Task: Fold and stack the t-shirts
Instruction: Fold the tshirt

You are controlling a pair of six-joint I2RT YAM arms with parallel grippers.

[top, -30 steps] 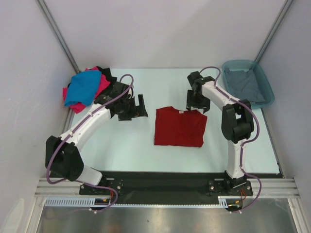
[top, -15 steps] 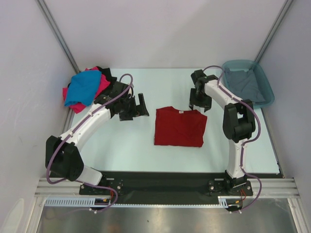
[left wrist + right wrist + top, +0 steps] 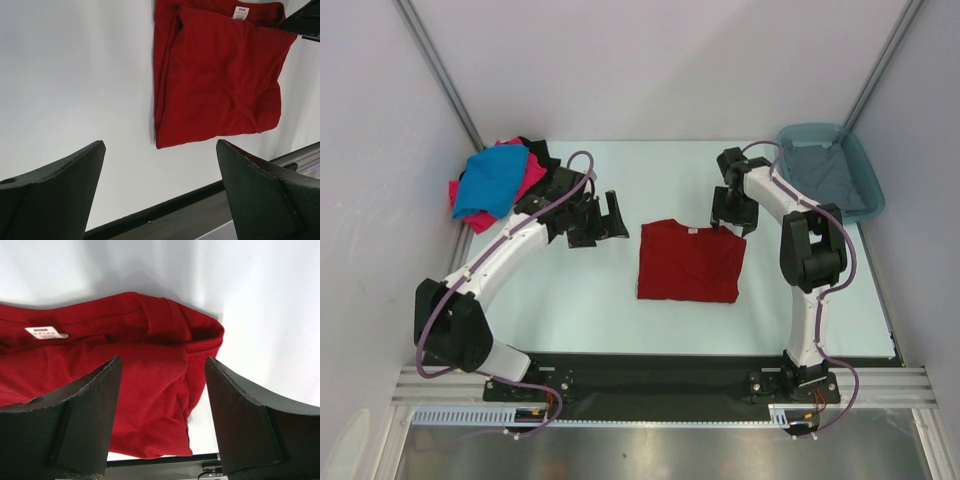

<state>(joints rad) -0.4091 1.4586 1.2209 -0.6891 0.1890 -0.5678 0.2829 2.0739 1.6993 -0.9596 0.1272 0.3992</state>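
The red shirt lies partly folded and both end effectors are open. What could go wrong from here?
1. The right end effector hangs open over the far right corner of the red t-shirt, where folded layers overlap; closing there may catch only some layers and spoil the fold.
2. The left end effector is open over bare table beside the shirt; if the right one pulls alone, the cloth may drag askew.
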